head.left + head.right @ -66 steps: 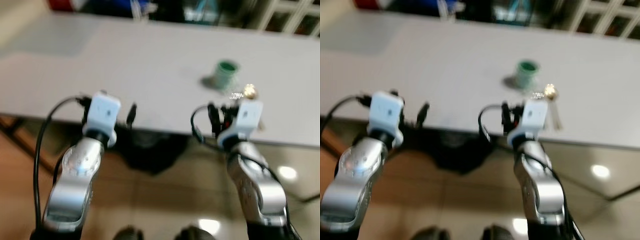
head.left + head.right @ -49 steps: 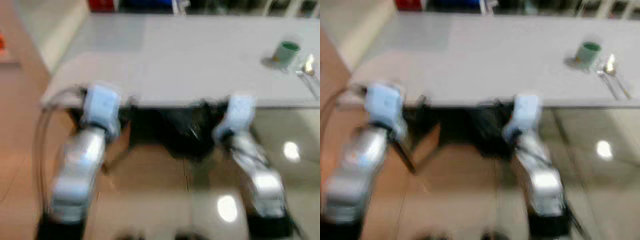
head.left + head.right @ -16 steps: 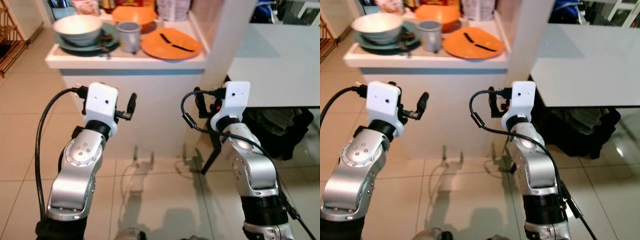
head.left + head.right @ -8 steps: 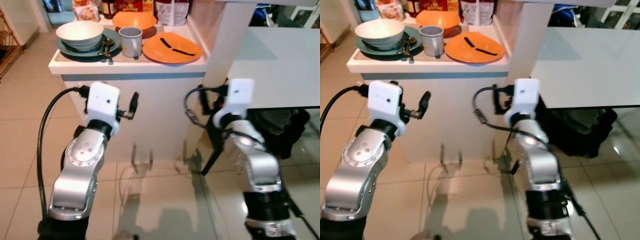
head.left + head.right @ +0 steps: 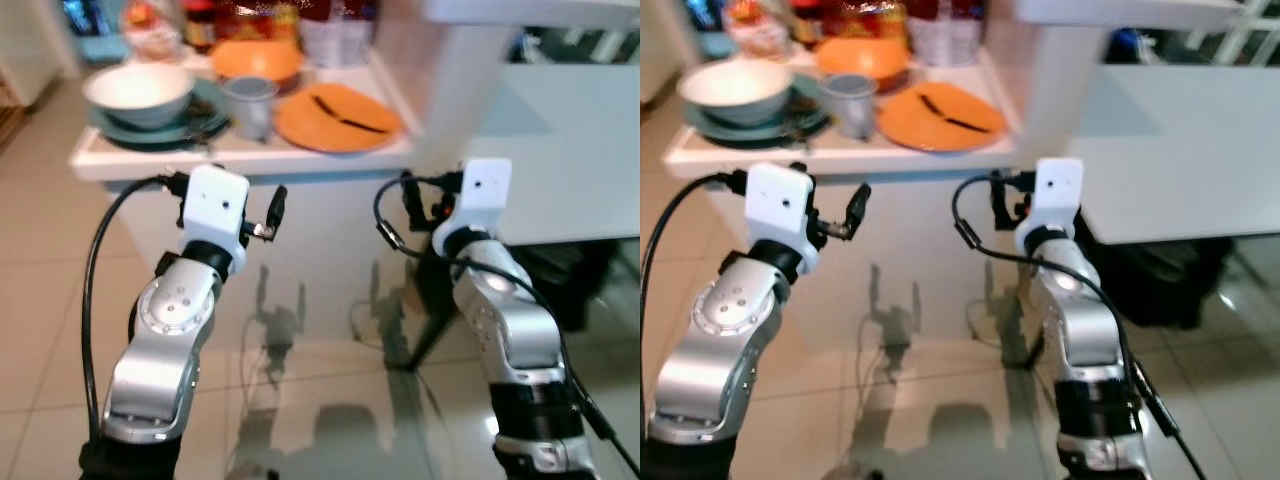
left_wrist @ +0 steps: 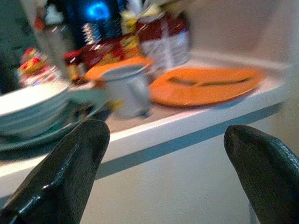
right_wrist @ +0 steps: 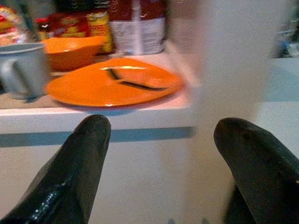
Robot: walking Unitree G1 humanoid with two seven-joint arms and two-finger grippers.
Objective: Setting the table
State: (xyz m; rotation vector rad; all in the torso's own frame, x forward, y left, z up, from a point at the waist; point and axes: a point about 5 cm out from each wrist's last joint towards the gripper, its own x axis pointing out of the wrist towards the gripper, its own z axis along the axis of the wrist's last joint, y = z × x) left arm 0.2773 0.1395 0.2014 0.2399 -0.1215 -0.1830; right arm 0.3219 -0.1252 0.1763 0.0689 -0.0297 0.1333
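An orange plate (image 7: 112,84), grey mug (image 7: 21,67) and white bowl (image 5: 138,94) sit on the counter (image 5: 240,160).

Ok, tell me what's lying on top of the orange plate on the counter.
Two thin dark sticks lie across the orange plate, likely chopsticks, though blur hides detail. Behind it stand an orange bowl and snack packets; what the bowl holds is hidden.

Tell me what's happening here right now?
The robot stands facing a white counter stacked with dishes: a flat orange plate, a grey metal mug, and a white bowl on a green plate. Both hands, left hand and right hand, are raised before the counter, open and empty. Nothing is picked up yet.
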